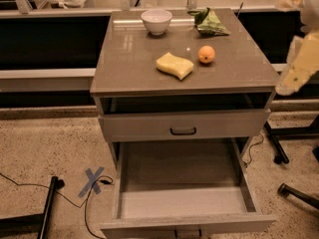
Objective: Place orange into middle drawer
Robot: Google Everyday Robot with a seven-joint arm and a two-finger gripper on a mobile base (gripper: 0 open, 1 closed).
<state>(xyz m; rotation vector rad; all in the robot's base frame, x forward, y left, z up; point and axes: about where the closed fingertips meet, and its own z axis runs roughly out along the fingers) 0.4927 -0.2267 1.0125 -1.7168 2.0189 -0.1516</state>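
The orange lies on the grey cabinet top, just right of a wavy yellow sponge. The middle drawer is pulled out wide below the upper drawer front and its pale floor is bare. My gripper hangs at the end of the pale arm at the far right edge, beside the cabinet's right side. It is to the right of the orange and apart from it, and holds nothing that I can see.
A white bowl and a green crumpled bag sit at the back of the cabinet top. The upper drawer front with a black handle is shut. Cables, blue tape and chair legs lie on the floor around.
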